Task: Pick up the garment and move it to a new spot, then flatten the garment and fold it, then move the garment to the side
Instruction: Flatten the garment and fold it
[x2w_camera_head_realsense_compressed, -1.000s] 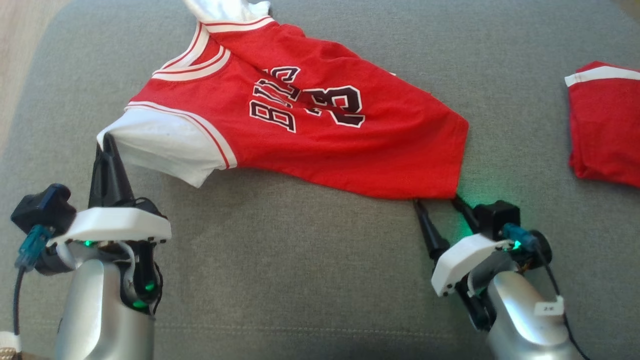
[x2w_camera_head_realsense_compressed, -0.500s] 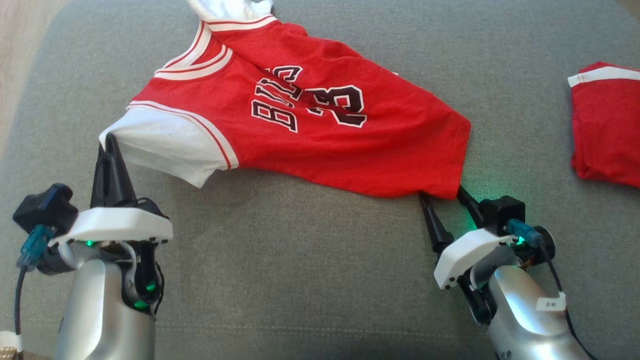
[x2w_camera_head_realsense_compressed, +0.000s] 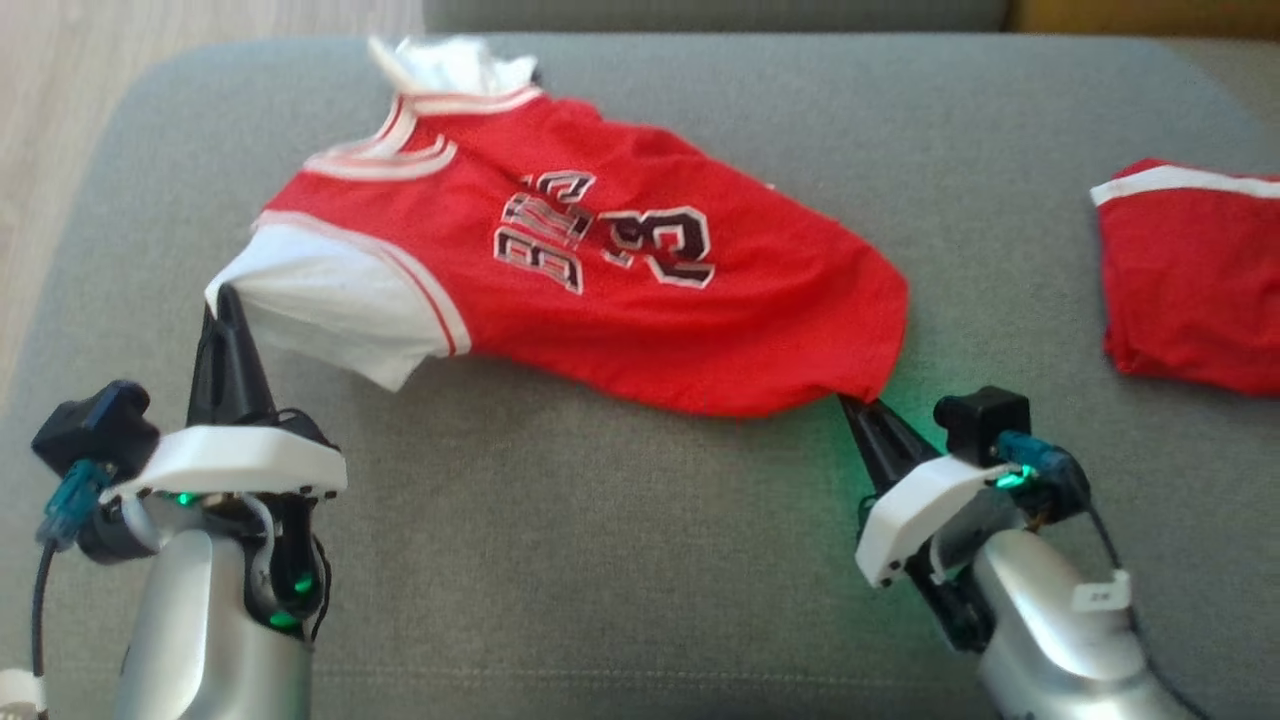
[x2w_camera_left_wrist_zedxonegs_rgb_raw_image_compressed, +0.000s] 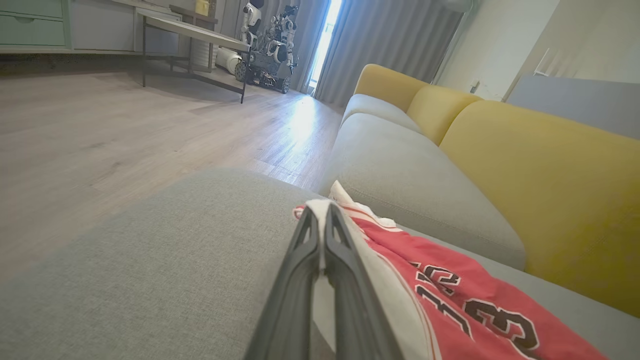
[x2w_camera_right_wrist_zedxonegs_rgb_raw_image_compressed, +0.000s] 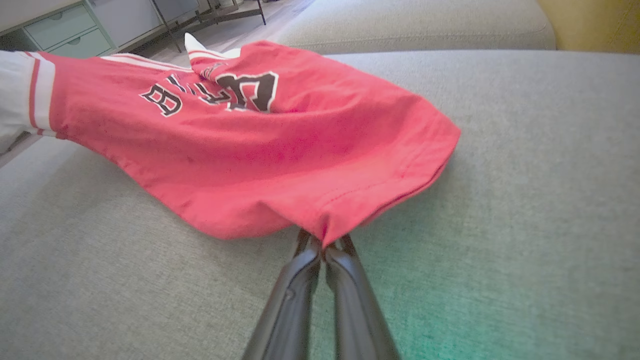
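The garment (x2w_camera_head_realsense_compressed: 620, 290) is a red jersey with white sleeves and dark lettering, spread across the grey sofa seat (x2w_camera_head_realsense_compressed: 620, 560). My left gripper (x2w_camera_head_realsense_compressed: 224, 296) is shut on the edge of its white sleeve at the left; in the left wrist view the gripper (x2w_camera_left_wrist_zedxonegs_rgb_raw_image_compressed: 320, 212) pinches white cloth of the garment (x2w_camera_left_wrist_zedxonegs_rgb_raw_image_compressed: 450, 295). My right gripper (x2w_camera_head_realsense_compressed: 848, 402) is shut on the red hem at the lower right corner. The right wrist view shows that gripper (x2w_camera_right_wrist_zedxonegs_rgb_raw_image_compressed: 324, 245) pinching the bunched hem of the garment (x2w_camera_right_wrist_zedxonegs_rgb_raw_image_compressed: 240, 140), which is lifted slightly off the cushion.
A second red garment with a white stripe (x2w_camera_head_realsense_compressed: 1190, 280) lies at the seat's right edge. Wooden floor (x2w_camera_head_realsense_compressed: 60, 90) lies beyond the left edge. Yellow sofa back cushions (x2w_camera_left_wrist_zedxonegs_rgb_raw_image_compressed: 540, 190) stand behind, and a table and another robot (x2w_camera_left_wrist_zedxonegs_rgb_raw_image_compressed: 265, 45) stand far across the room.
My right gripper has shut on the hem corner; earlier its fingers stood apart around it. The head camera has tilted, shifting the whole picture down. The left gripper keeps its hold.
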